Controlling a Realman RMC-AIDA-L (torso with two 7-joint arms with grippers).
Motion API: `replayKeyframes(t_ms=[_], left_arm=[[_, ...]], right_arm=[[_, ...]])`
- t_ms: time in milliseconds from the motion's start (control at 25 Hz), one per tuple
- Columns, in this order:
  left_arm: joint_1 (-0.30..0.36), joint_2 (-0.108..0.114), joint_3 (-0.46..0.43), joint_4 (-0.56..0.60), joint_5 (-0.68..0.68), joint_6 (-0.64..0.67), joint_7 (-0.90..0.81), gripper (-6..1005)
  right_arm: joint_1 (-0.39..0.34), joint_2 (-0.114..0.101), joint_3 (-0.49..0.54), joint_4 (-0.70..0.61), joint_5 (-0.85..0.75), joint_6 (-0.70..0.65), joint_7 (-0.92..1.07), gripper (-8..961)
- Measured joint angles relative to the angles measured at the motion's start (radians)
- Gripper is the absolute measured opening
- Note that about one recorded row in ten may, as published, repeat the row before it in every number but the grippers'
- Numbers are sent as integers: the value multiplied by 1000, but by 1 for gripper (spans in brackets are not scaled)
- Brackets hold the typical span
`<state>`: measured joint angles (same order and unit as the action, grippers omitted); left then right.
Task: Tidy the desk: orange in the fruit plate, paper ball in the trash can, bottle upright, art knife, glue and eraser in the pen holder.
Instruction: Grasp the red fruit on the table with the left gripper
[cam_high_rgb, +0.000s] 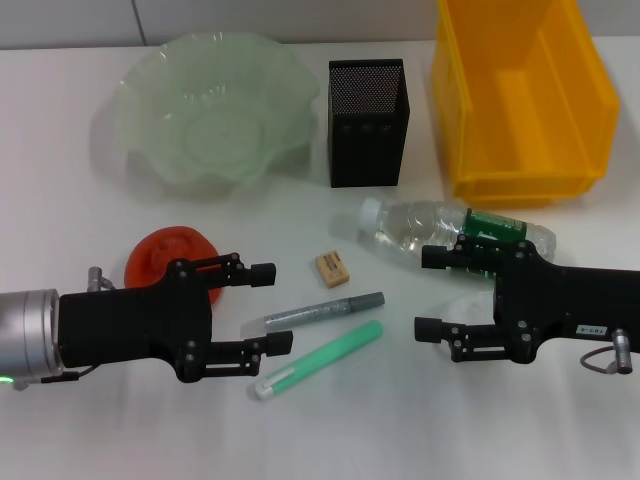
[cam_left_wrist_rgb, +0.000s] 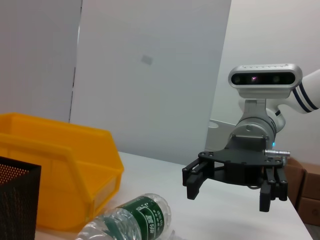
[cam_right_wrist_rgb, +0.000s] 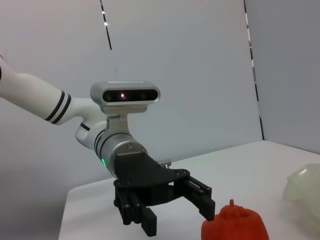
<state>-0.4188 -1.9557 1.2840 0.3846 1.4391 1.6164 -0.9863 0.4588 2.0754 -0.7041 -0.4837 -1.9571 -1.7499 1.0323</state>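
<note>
The orange (cam_high_rgb: 165, 255) lies near the table's left front, partly behind my left gripper (cam_high_rgb: 272, 308), which hovers open just right of it. The green fruit plate (cam_high_rgb: 150, 90) sits at the back left and the black mesh pen holder (cam_high_rgb: 367, 120) at the back centre. The clear bottle (cam_high_rgb: 440, 228) lies on its side, with my open right gripper (cam_high_rgb: 428, 293) in front of it. Between the grippers lie the tan eraser (cam_high_rgb: 332, 268), the grey art knife (cam_high_rgb: 325, 312) and the green glue stick (cam_high_rgb: 318, 360). The paper ball is partly visible beneath my right gripper.
A yellow bin (cam_high_rgb: 520, 95) stands at the back right. The left wrist view shows the right gripper (cam_left_wrist_rgb: 229, 197), the bottle (cam_left_wrist_rgb: 135, 217) and the bin (cam_left_wrist_rgb: 60, 170). The right wrist view shows the left gripper (cam_right_wrist_rgb: 180, 220) by the orange (cam_right_wrist_rgb: 234, 225).
</note>
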Motion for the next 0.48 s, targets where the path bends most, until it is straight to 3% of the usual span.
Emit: replayKeyframes(t_ms=[480], left_arm=[[-3,-3,0,1,1,-3,4,753]], right_arm=[[3,0,0,1,-2,1,0,819]])
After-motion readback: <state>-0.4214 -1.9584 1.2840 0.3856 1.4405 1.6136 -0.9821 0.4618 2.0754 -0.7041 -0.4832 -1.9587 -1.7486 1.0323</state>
